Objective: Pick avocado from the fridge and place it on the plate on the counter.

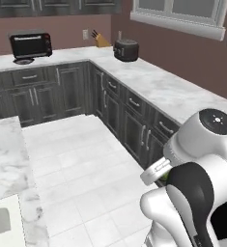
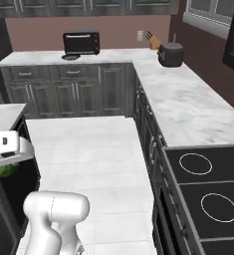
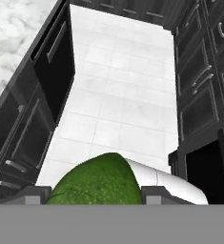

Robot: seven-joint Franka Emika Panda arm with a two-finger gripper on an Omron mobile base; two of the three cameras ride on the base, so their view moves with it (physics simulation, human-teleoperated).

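Pale tiled floor fills the middle; mauve walls run along the top, with a white-framed window upper right — dark cabinets beneath — and a black cooktop lower right.

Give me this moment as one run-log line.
phase: carrying | tool: shut on avocado | plate: far counter, by toaster oven
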